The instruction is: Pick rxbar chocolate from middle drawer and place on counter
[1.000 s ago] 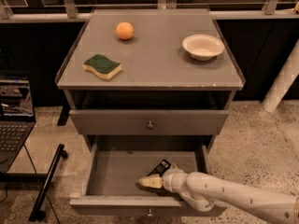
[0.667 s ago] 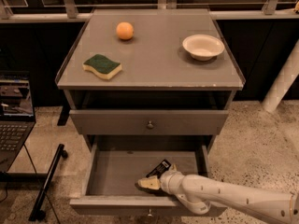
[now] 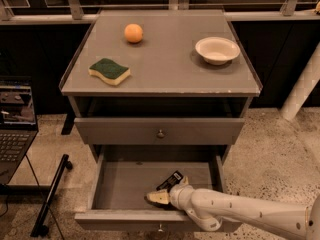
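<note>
The middle drawer [image 3: 125, 184] is pulled open below the counter [image 3: 165, 69]. Inside it, right of centre, the rxbar chocolate [image 3: 170, 179] lies flat: a small black bar with white markings, set at an angle. My gripper [image 3: 159, 197] reaches into the drawer from the right on a white arm [image 3: 240, 215]. Its cream tip sits low at the bar's near end, just behind the drawer's front wall. Part of the bar is hidden behind the gripper.
On the counter are an orange [image 3: 133, 33], a green-and-yellow sponge [image 3: 109, 71] and a white bowl [image 3: 217, 49]. A shut drawer front with a knob [image 3: 160, 133] lies above the open drawer. A laptop [image 3: 15, 129] and a black stand [image 3: 50, 199] are at the left.
The gripper has edged slightly left inside the drawer. The bar lies where it was.
</note>
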